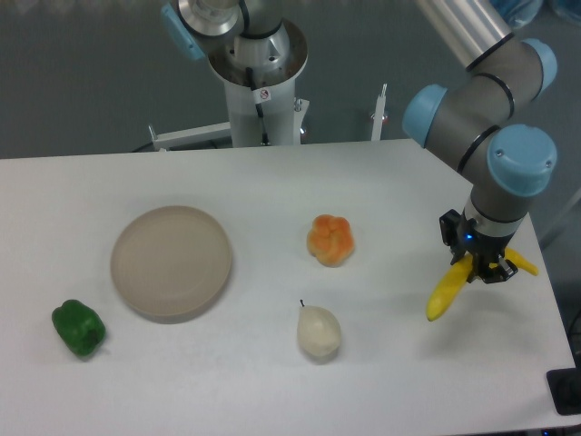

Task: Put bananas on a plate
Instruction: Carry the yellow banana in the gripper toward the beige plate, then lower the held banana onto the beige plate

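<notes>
The curved, smooth bright-yellow banana (451,289) hangs at the far right, tilted, its lower tip pointing toward seven o'clock and its upper end poking out toward three o'clock behind the arm's wrist. The dark two-finger pincer (478,265) is clamped on it near the upper part, fingers drawn in tight against the peel. Whether the low tip rests on the white surface (272,391) or sits just above it, I can't tell from here.

Well apart from it, out at nine o'clock across the surface, lies the round, shallow, matte beige-tan plate (172,262), with nothing on it. Between banana and plate sit two fruits: a lumpy orange piece, like a small pumpkin or a peeled mandarin (330,240), and, toward its six o'clock, a pale cream pear (319,331) with a thin dark stem. A glossy green bell pepper (78,328) lies near the plate's rim at about eight o'clock.
</notes>
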Robot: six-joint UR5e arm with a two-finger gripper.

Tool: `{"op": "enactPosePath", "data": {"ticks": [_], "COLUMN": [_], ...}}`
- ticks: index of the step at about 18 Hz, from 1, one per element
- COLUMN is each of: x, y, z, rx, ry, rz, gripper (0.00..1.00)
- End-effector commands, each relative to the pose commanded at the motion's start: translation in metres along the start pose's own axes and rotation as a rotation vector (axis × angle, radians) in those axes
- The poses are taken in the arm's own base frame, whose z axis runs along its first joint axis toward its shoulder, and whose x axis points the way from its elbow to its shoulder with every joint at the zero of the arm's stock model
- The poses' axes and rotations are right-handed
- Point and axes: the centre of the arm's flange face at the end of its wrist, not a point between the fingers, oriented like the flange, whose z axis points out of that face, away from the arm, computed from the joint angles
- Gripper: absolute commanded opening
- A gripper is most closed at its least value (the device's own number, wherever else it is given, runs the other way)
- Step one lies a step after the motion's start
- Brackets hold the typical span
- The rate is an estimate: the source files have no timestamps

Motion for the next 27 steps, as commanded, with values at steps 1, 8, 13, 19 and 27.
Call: {"op": "enactPosePath", "data": {"ticks": [1, 8, 13, 19, 27], "x": [0.001, 0.009, 0.067, 0.149, 0.279], "y": [0.002, -0.01, -0.085, -0.176, -0.274], "z": [0.0, -0.01, -0.03, -0.038, 0.007], "rx": [0.003, 0.006, 0.055, 0.117, 0.125], "ry": [0.004, 0.033, 0.065, 0.098, 0.113], "rz": [-0.003, -0.004, -0.004, -0.009, 0.008], "gripper": [0.0, 0.0, 0.0, 0.0, 0.0]}}
